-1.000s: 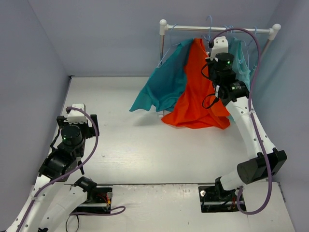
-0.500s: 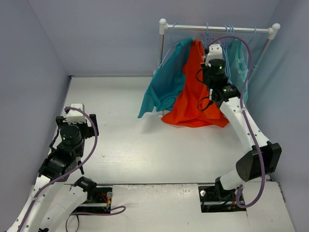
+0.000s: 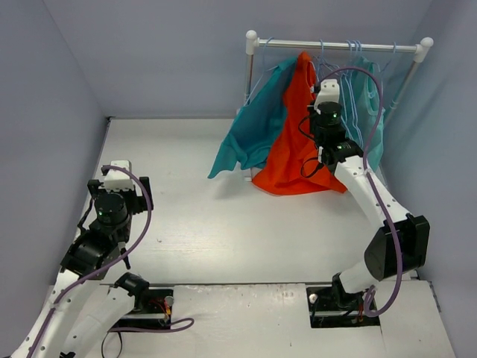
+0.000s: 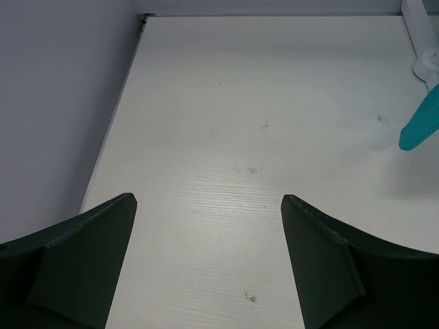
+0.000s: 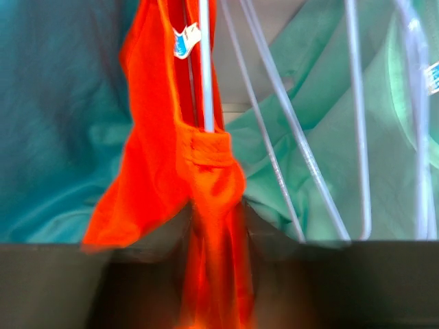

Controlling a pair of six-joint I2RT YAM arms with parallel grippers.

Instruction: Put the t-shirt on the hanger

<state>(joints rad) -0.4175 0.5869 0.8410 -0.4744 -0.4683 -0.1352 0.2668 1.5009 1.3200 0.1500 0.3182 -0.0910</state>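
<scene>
T-shirt [image 3: 294, 142]: orange-red, hanging from the rail [image 3: 335, 45] at the counter's [image 3: 223, 216] 1 o'clock corner, hem trailing onto the counter.
Hanger [image 5: 204, 68]: a pale rod that runs down into the t-shirt's bunched neck fold.
Neck label [image 5: 185, 40]: small and white with blue marks; too blurred to read.
Neighbours: teal shirt [image 3: 253, 134] at the t-shirt's 9 o'clock, green-teal garment [image 5: 322, 103] at its 3 o'clock, bare hangers [image 5: 357, 116] in front of that garment.
Second tag [image 5: 432, 75]: white, on the green-teal garment; unreadable.
Right jaws: raised at the rack, orange cloth running down between them; blurred, so I cannot tell whether they pinch it.
Left jaws: spread wide above bare counter at 8 o'clock, holding nothing.
</scene>
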